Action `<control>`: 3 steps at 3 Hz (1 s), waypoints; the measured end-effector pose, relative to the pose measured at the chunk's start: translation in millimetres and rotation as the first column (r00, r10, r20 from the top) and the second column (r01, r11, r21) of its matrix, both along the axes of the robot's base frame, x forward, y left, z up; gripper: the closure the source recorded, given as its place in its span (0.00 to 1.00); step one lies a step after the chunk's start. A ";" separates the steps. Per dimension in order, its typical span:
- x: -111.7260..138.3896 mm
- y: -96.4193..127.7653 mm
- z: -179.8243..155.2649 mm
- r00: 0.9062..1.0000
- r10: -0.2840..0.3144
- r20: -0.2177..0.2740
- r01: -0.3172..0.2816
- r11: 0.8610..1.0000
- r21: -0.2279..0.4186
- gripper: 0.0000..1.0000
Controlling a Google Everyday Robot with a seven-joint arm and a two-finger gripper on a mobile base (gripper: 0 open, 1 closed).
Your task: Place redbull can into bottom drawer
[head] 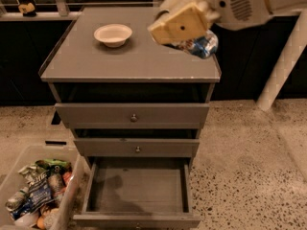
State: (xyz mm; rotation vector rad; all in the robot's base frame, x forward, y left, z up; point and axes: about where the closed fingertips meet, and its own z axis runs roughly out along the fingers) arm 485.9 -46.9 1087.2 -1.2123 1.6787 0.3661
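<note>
Claw: the claw hangs at about 1 o'clock in the view, over the right rear part of the surface, with its tan flat finger turned toward the camera.
Claw state: pinching the can, which sits tucked under the tan finger.
Can: the can, silver and blue, is held in the air and tilted, its lower end poking out at 4 o'clock from the claw; it looks clear of the surface, near the right edge.
Arm: the white arm comes in from the 2 o'clock corner.
Bottom drawer: the bottom drawer is pulled out at 6 o'clock, showing a bare grey rectangular inside; it lies well below the can.
Middle drawer: the middle drawer is pushed in, with a small round knob at its centre.
Top drawer: the top drawer is also pushed in, with a like knob.
Bowl: a white round bowl stands upright on the surface at 11 o'clock, well apart from the claw, at 9 o'clock from it.
Bin: a see-through bin sits on the floor at 8 o'clock, just beside the bottom drawer's left wall.
Wrappers: colourful snack wrappers lie heaped inside the bin.
Pole: a white pole leans at 3 o'clock, to the right of the cabinet.
</note>
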 end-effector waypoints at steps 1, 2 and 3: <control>-21.5 -7.4 -27.8 0.996 -0.026 -0.081 0.029 0.999 0.037 1.00; -21.5 -7.4 -27.8 0.996 -0.026 -0.081 0.029 0.999 0.037 1.00; -24.0 -7.0 -44.9 0.993 -0.038 -0.108 0.044 0.998 0.047 1.00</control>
